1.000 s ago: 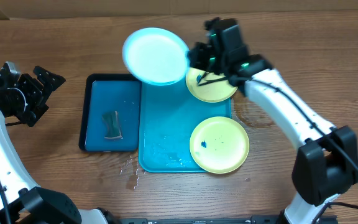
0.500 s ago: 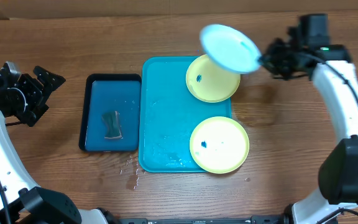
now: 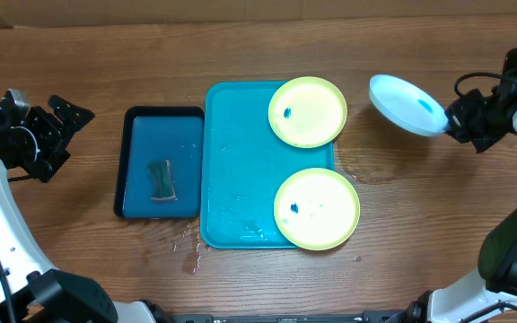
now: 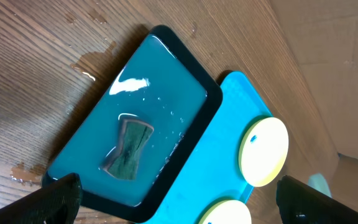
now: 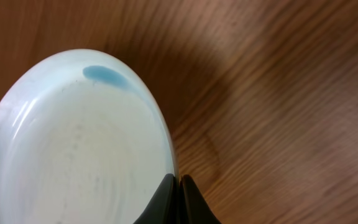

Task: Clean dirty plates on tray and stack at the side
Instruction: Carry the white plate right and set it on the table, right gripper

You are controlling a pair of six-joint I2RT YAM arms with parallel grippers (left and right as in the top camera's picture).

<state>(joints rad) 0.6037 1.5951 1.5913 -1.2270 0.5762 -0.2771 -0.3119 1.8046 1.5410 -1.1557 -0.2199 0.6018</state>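
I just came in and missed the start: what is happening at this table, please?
The right gripper pinches the light blue plate by its rim, tilted above the table right of the turquoise tray. Two yellow-green plates, each with a blue smear, lie on the tray. The left gripper hangs open at the far left.

Turquoise tray (image 3: 240, 179), 2 yellow-green plates (image 3: 317, 126) (image 3: 326, 193) with blue smears, light blue plate (image 3: 402, 100), dark-blue black-rimmed tray (image 3: 185, 161)

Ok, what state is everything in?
Light blue plate: held tilted, off the turquoise tray, smeared.
Far yellow-green plate: on tray, smeared.
Near yellow-green plate: on tray, smeared.
Sponge: in wet dark-blue tray.
Left claw: open, empty.
Right claw: shut on blue plate.
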